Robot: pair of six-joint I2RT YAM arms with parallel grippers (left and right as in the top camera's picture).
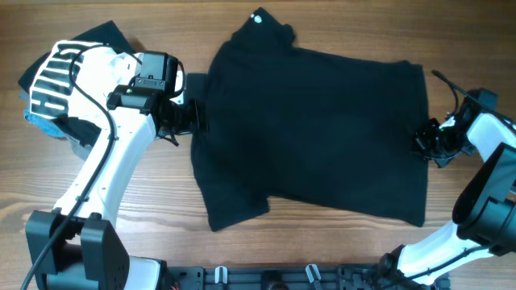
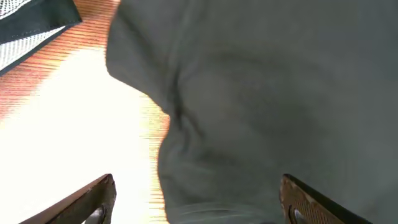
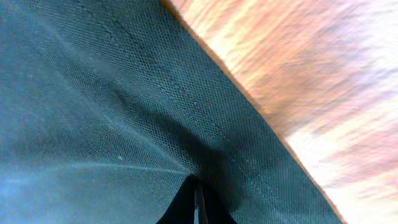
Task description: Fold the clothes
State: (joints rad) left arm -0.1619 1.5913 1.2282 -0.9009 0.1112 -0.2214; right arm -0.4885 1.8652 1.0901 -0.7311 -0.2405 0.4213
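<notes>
- The T-shirt (image 1: 314, 129) is soft black cloth, matt and gently creased; the right wrist view shows its fine knit mesh.
- The bench (image 1: 322, 242) is smooth brown wood with a clear grain and a faint sheen.
- The left arm (image 1: 105, 169) has a smooth, slightly glossy white plastic shell.
- The left tool (image 2: 196, 202) has dull brown, finely dotted pads (image 2: 305, 199).
- The striped garment (image 1: 56, 80) is matt cloth.
</notes>
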